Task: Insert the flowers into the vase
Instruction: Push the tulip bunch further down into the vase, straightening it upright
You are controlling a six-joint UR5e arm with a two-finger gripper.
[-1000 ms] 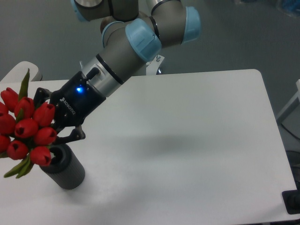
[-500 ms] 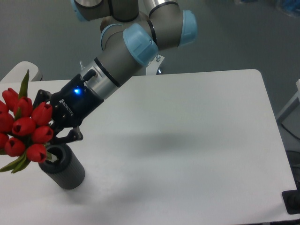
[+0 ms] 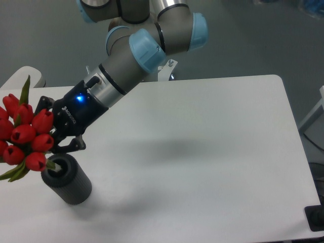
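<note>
The flowers (image 3: pixel 24 134), a tight bunch of red tulip buds with green leaves, hang tilted at the far left, partly cut off by the frame edge. My gripper (image 3: pixel 51 126) is shut on their stems, just right of the buds. The stems themselves are mostly hidden by the buds and my fingers. The vase (image 3: pixel 70 183), a dark grey cylinder, stands upright on the white table (image 3: pixel 202 147) right below the bunch. A pale stem end touches the left side of its rim, at the hole.
The arm reaches in from the top centre, down to the left. A white rounded object (image 3: pixel 23 76) lies beyond the table's left corner. A black item (image 3: pixel 316 217) sits off the table at the lower right.
My gripper and the flowers have shifted a little left and down. The buds that covered the vase's mouth now sit left of it, with the stem end at the rim.
</note>
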